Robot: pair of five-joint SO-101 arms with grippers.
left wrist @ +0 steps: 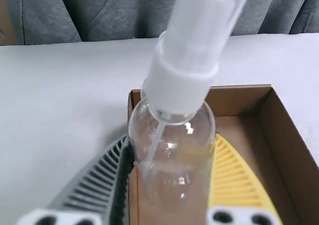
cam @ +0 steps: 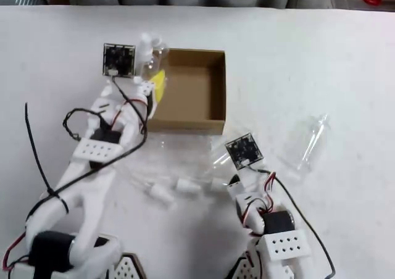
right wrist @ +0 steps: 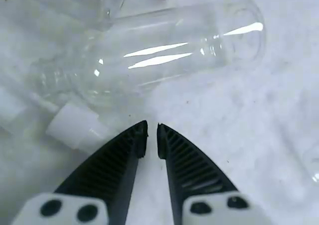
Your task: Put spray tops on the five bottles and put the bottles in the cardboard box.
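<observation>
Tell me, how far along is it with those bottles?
Early days. One bottle has its spray top on and sits in the left hand at the edge of the cardboard box; nothing is inside yet. Other bottles and loose tops lie on the table.

Clear bottle [left wrist: 172, 160] with white spray top [left wrist: 192, 46]; brown cardboard box [cam: 185, 126], white table [cam: 308, 57]. Ribbed left gripper [left wrist: 171, 139], one finger grey, other yellow. Ribbed black right gripper [right wrist: 152, 135].
</observation>
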